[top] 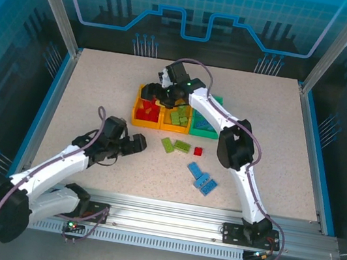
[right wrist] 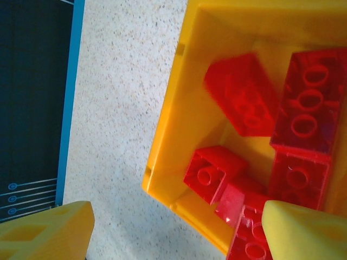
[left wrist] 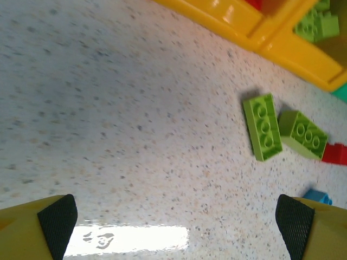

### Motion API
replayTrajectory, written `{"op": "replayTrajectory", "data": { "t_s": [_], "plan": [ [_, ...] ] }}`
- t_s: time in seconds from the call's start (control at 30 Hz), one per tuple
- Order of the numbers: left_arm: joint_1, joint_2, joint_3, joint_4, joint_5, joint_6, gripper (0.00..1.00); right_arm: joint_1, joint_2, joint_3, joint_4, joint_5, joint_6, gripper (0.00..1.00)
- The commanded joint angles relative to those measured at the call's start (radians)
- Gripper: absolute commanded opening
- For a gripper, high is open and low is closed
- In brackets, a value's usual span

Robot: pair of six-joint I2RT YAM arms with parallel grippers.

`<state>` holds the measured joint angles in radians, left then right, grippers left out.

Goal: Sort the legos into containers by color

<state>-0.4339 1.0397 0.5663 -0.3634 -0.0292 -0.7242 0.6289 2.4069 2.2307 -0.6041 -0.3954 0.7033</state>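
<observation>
Right gripper (top: 161, 92) over left orange bin (top: 134, 116), jaws wide, empty: looks like drop pose, red legos (right wrist: 303, 108) inside. Left gripper (top: 137, 145) low over bench (top: 87, 90), jaws spread, empty; lime legos (left wrist: 263, 127) at its 2 o'clock, likely next pick. Loose red lego (top: 198, 151), blue legos (top: 202, 179) at 6 o'clock of bins.

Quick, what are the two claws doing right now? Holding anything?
Left gripper: open, jaws wide apart, empty.
Right gripper: open, empty, above the bin of red bricks.
</observation>
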Motion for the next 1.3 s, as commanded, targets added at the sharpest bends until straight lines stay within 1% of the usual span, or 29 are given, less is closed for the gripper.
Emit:
{"op": "replayTrajectory", "data": {
  "t_s": [0.0,0.1,0.2,0.27,0.33,0.4,0.47,0.57,0.67,0.87,1.1,1.27],
  "plan": [
    [-0.049,0.058,0.041,0.045,0.002,0.049,0.99,-0.005,-0.150,-0.057,-0.013,-0.018,-0.077,0.83],
    [-0.063,0.098,0.061,0.046,-0.003,0.049,0.99,-0.005,-0.260,-0.187,-0.029,0.038,-0.185,0.84],
    [-0.062,0.082,0.046,0.045,-0.045,0.032,0.99,-0.005,-0.402,-0.390,-0.009,0.108,-0.332,0.84],
    [-0.056,0.059,0.034,0.037,-0.081,0.023,0.99,-0.005,-0.489,-0.529,-0.016,0.184,-0.410,0.83],
    [-0.040,0.052,0.027,0.012,-0.105,0.008,0.99,-0.005,-0.535,-0.611,-0.050,0.231,-0.413,0.79],
    [-0.009,0.060,0.026,-0.011,-0.107,-0.018,0.99,0.007,-0.554,-0.668,-0.075,0.239,-0.410,0.76],
    [0.018,0.064,0.020,-0.016,-0.093,-0.033,0.99,0.051,-0.558,-0.710,-0.082,0.300,-0.429,0.75],
    [0.023,0.058,0.020,-0.023,-0.098,-0.040,0.99,0.126,-0.518,-0.701,-0.113,0.413,-0.458,0.75],
    [0.027,0.038,0.022,-0.056,-0.121,-0.047,0.99,0.165,-0.452,-0.664,-0.140,0.463,-0.458,0.70],
    [0.042,-0.015,-0.004,-0.099,-0.145,-0.054,0.99,0.203,-0.353,-0.608,-0.175,0.513,-0.470,0.67],
    [0.056,-0.055,-0.052,-0.088,-0.132,-0.073,0.99,0.213,-0.281,-0.562,-0.184,0.555,-0.473,0.67],
    [0.060,-0.058,-0.056,-0.088,-0.129,-0.072,0.99,0.219,-0.229,-0.525,-0.198,0.558,-0.483,0.66]
  ]
}}
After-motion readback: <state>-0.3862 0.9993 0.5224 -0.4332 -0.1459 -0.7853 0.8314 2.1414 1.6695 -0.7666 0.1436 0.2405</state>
